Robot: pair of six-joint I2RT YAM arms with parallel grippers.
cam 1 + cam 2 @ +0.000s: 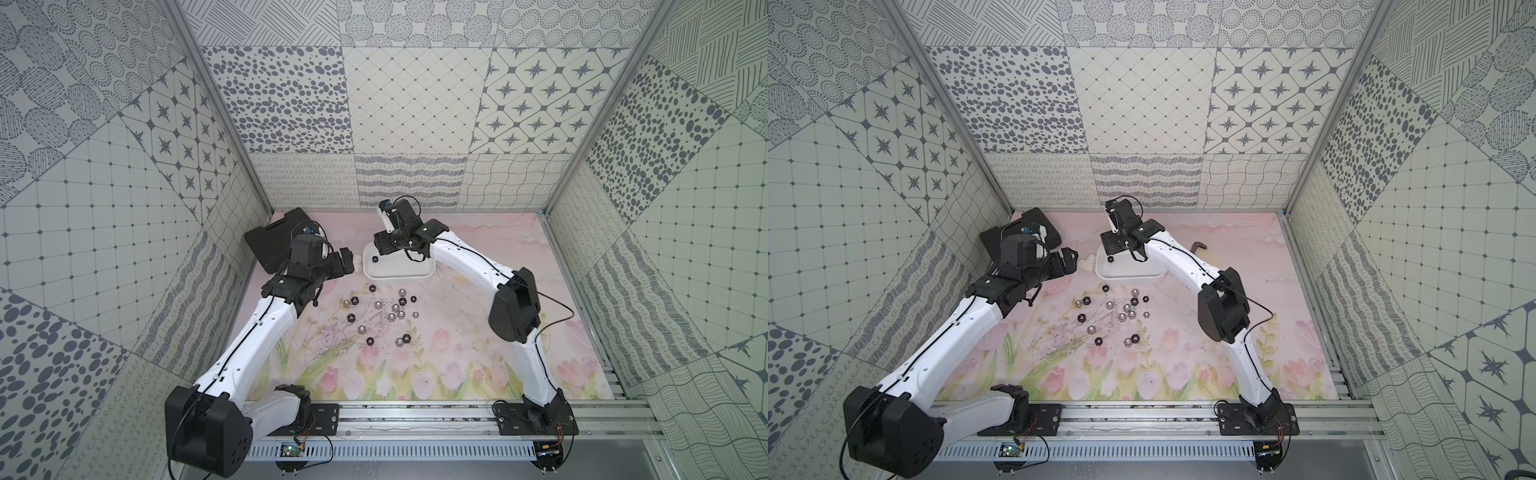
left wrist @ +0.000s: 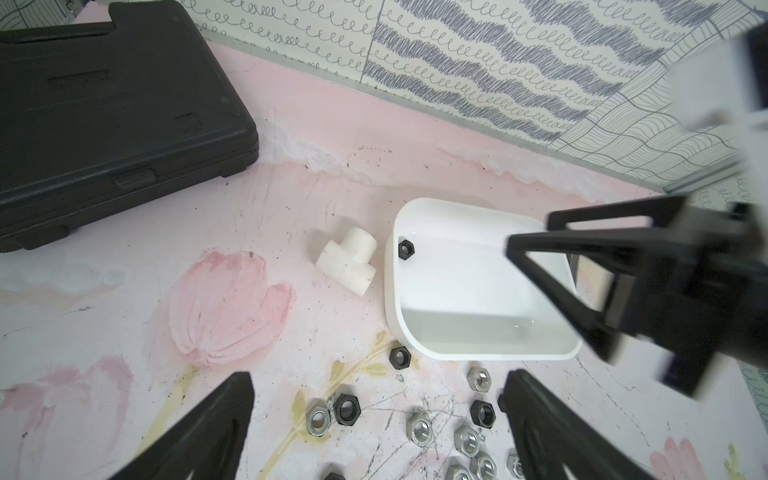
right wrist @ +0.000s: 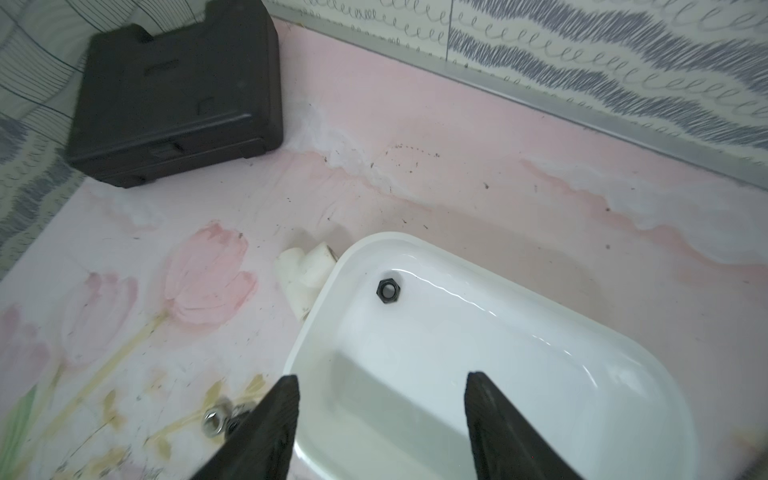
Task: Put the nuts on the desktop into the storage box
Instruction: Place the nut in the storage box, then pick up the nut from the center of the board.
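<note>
Your right claw [image 3: 381, 376] hangs spread and empty over the white box [image 3: 519, 353]. One black nut [image 3: 388, 292] lies in the box's corner nearest the white pipe fitting [image 3: 303, 270]. The other nuts [image 1: 391, 317], black and silver, lie scattered on the surface [image 1: 457, 332] just beside the box, toward the arms' bases, and your left claw [image 2: 378, 374] hangs spread beside the box, holding nothing.

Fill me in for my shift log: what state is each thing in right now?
Storage box: holds one nut.
Black nut: inside the box, near a corner.
Other nuts: loose on the desktop, not yet boxed.
Black case: closed.
T fitting: lying beside the box.
Right gripper: jaws open, empty, over the box.
Left gripper: jaws open, empty.
</note>
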